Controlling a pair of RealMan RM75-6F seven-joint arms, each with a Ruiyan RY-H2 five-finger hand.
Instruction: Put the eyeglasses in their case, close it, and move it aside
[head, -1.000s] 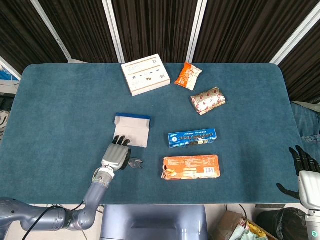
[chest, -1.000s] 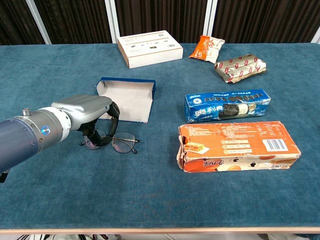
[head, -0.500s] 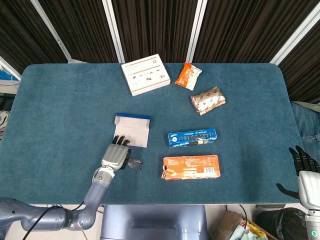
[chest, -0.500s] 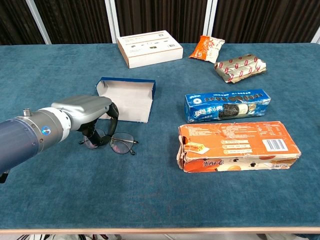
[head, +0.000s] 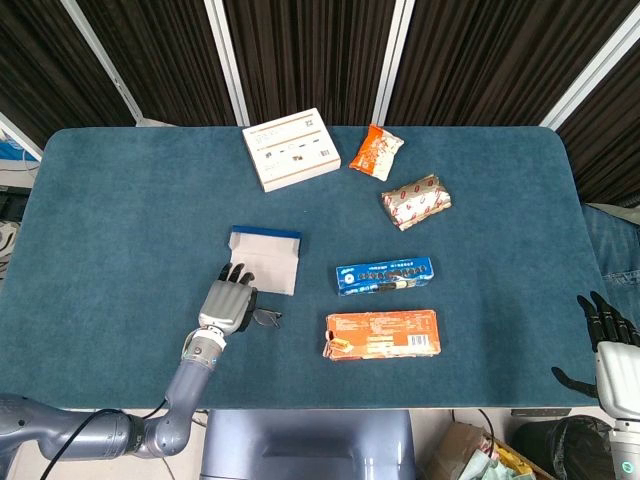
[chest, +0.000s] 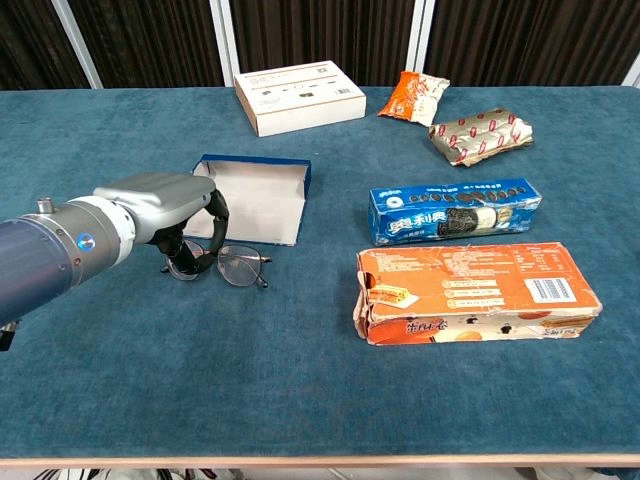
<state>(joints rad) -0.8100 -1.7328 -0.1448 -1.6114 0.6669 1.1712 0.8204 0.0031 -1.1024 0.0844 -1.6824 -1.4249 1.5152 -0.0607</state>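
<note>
Blue felt covered the table (head: 120, 220) across its whole top. My left hand (chest: 165, 205) was curled over the left end of the eyeglasses (chest: 232, 266), dark fingers (chest: 212, 232) wrapped down around the frame near the left lens; I was grasping them. In the chest view the right lens stuck out clear of my hand, and the glasses sat just in front of the case's near edge. Whether they were lifted off the felt or only resting on it, I could not tell.

The case (chest: 258, 198), a blue box with a pale lining, lay open just beyond my left hand, its lid standing along the far side. In the head view my left hand (head: 226, 304) sat at the case's (head: 266, 258) near left corner, with the eyeglasses (head: 266, 318) showing just to its right.

My right hand (head: 606, 335) hung off the table's right end, well apart from everything, fingers spread and holding nothing. It showed in the head view only.

Other items on the table:
- white flat box (chest: 298, 96), far side, centre
- orange snack bag (chest: 417, 97) beside it
- silver-and-red packet (chest: 480, 134) near that
- blue cookie box (chest: 455, 211), right of the case
- orange carton (chest: 475, 293), just in front of the cookie box
</note>
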